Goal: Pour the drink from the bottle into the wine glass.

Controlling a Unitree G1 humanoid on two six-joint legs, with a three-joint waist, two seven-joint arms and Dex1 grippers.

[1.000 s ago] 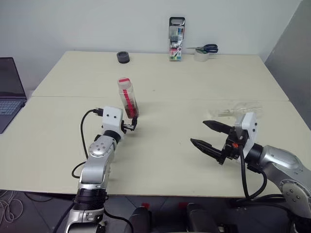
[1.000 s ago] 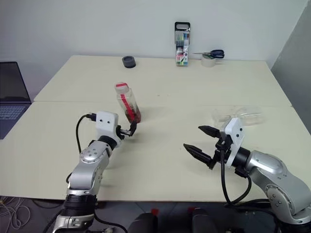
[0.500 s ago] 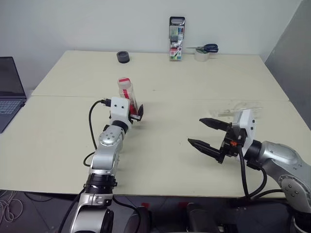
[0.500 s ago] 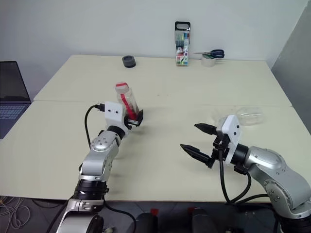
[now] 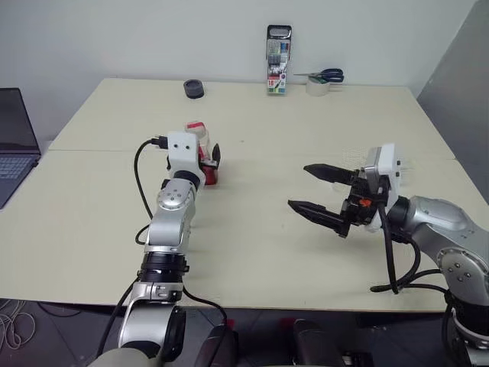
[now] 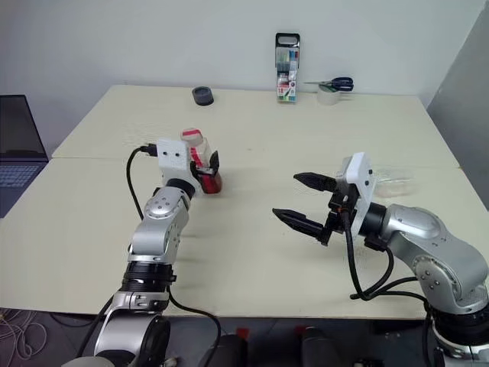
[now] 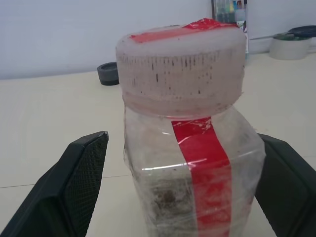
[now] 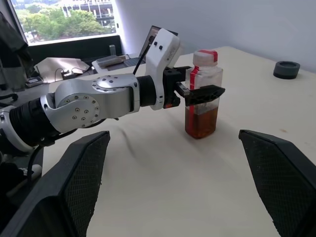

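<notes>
progress: barely started | your left gripper wide around bottle, ungripped | right gripper wide, empty | pour left

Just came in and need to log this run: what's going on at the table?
The left gripper has its open fingers on either side of the bottle, which stands upright on the table with reddish-brown drink in its lower part and its cap on. The fingers have not closed on it. The right gripper hangs open above the table, holding nothing. Nothing is being poured.
</notes>
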